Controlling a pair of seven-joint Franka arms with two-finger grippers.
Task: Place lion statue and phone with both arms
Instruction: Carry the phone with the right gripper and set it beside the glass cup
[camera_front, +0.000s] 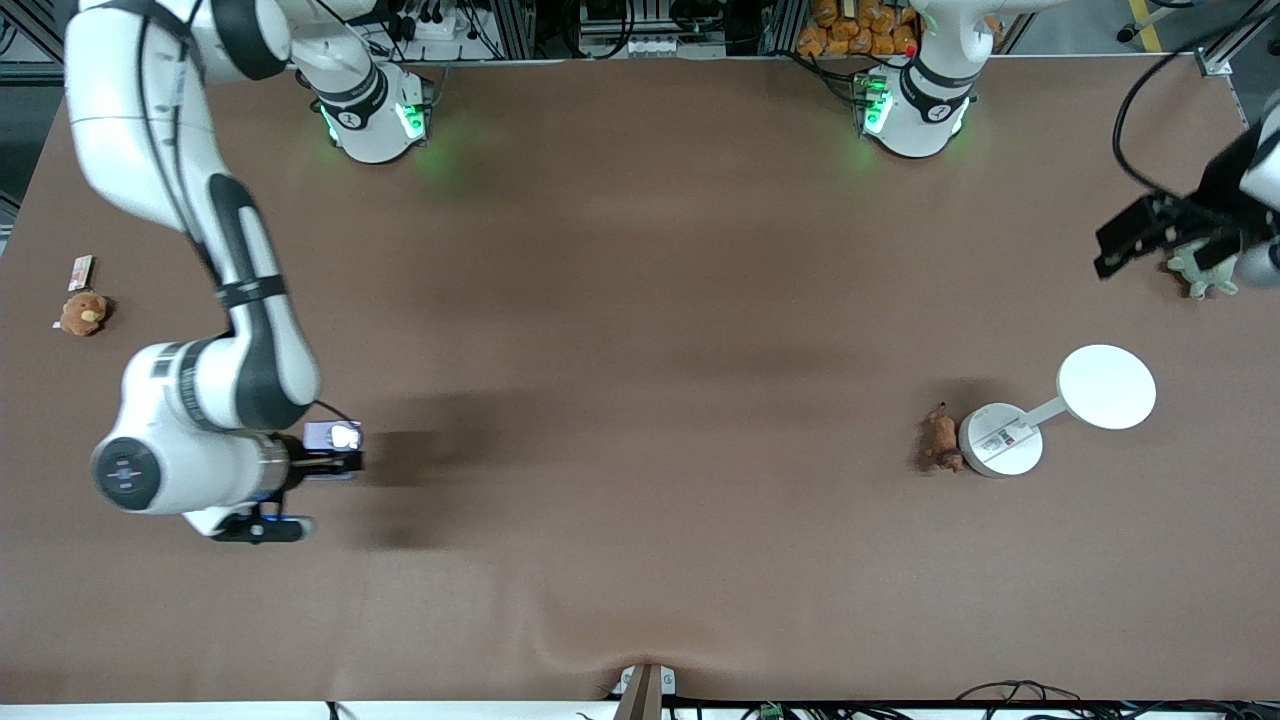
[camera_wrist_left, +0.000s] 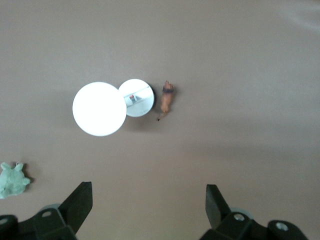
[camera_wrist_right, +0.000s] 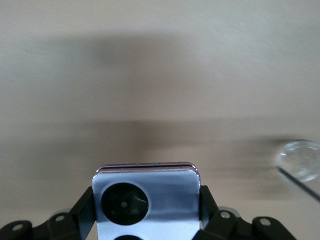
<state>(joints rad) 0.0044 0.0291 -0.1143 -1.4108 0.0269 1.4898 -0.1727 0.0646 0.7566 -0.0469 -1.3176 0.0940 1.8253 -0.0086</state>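
Observation:
The lilac phone (camera_front: 332, 436) is gripped by my right gripper (camera_front: 340, 452) a little above the table at the right arm's end. In the right wrist view the phone (camera_wrist_right: 165, 192) sits between the two fingers of the right gripper (camera_wrist_right: 147, 196), one black camera circle in full view. The orange-brown lion statue (camera_front: 940, 443) lies on the table right beside the round base of a white stand (camera_front: 1000, 441). It also shows in the left wrist view (camera_wrist_left: 167, 98). My left gripper (camera_front: 1128, 238) is open and empty, up in the air at the left arm's end (camera_wrist_left: 149, 200).
The white stand has a large round disc (camera_front: 1107, 387) joined to its base (camera_wrist_left: 136, 98). A green plush turtle (camera_front: 1207, 272) lies under the left hand. A brown plush toy (camera_front: 83, 313) and a small white-red card (camera_front: 80, 271) lie at the right arm's table edge.

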